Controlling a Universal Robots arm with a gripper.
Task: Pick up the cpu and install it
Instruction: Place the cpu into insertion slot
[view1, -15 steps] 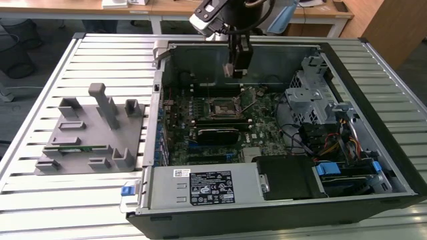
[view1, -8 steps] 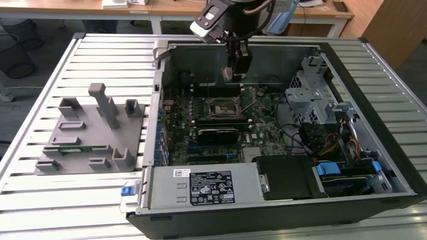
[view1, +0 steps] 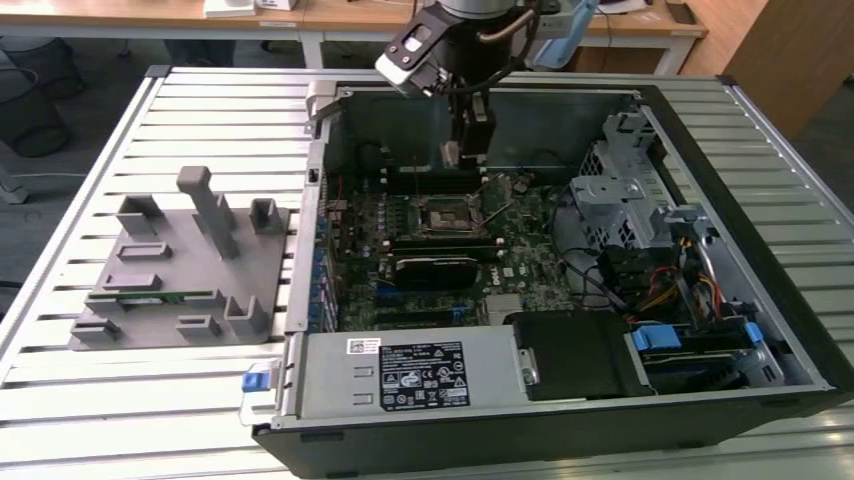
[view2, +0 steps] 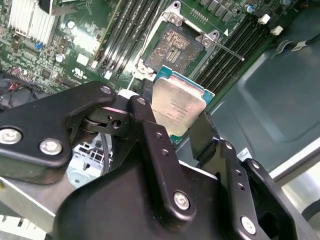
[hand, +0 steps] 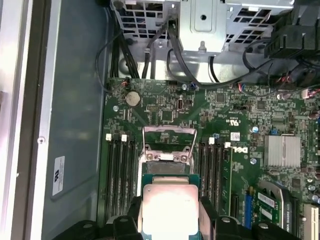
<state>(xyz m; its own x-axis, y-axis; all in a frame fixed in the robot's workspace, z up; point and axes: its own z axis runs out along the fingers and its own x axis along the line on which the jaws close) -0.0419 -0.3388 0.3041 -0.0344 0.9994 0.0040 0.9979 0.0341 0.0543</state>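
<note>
- I see the gripper (view2: 175, 127) clamped on the cpu (view2: 178, 102), with one black finger (view2: 142, 117) on each of two opposite edges. The chip's silvery top faces the second wrist camera.
- In the first wrist view the cpu (hand: 169, 207) hangs in the gripper (hand: 170, 220) over the green motherboard (hand: 225, 110). It is close to the socket (hand: 167, 167) but not seated in it.
- The socket's metal frame (hand: 168, 134) stands flipped open.
- In the exterior view the gripper (view1: 467, 150) is down inside the open computer case (view1: 534, 440), at about twelve o'clock from the socket (view1: 447, 218).
- At nine o'clock from the case, a grey fixture (view1: 174, 280) sits on the slatted counter (view1: 107, 420), with a green memory stick (view1: 154, 296) lying in it.
</note>
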